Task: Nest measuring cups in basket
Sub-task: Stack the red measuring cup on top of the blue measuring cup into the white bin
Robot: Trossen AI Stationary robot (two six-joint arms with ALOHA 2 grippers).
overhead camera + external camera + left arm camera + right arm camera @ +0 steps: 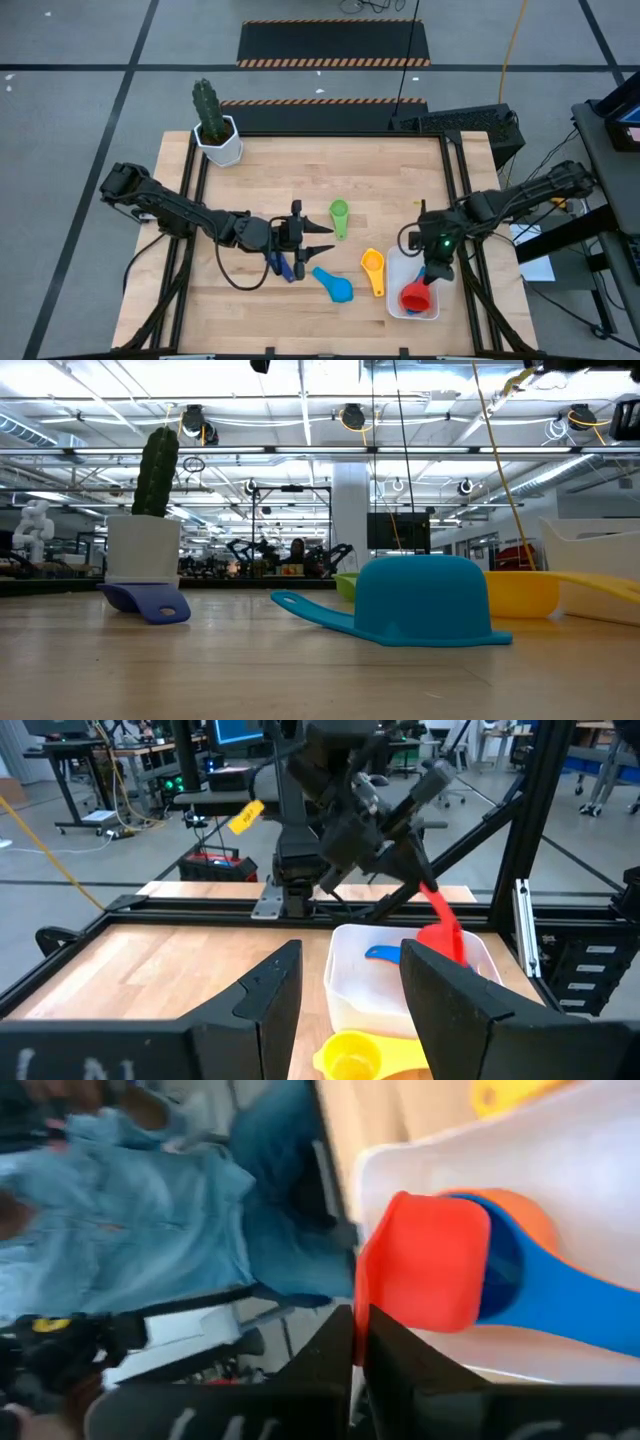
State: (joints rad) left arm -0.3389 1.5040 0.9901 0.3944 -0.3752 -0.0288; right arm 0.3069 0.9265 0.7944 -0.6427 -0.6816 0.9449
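Note:
The white basket [398,262] stands at the table's near right. In it lie a blue cup [500,1270] nested in an orange cup [525,1210]. My right gripper [436,270] is shut on the red cup [414,298], which hangs over the basket. On the table lie the yellow cup [373,263], the green cup [339,211], a light blue cup [425,600] with its rim down, and a dark blue cup [279,262]. My left gripper [322,238] hovers open above the table's middle, with nothing between its fingers. My right gripper pinches the red cup's flat handle [436,905] between its two fingers [400,1370], near the handle's free end. The fingers slant down from the table's right side. The cup's bowl [443,942] hangs tilted below the handle, inside the basket's outline. Whether it rests on the nested cups, I cannot tell.
A white pot with a cactus [217,138] stands at the table's far left corner. Black frame rails [452,170] run along the table's sides. Bare wood lies at the table's far middle and near left.

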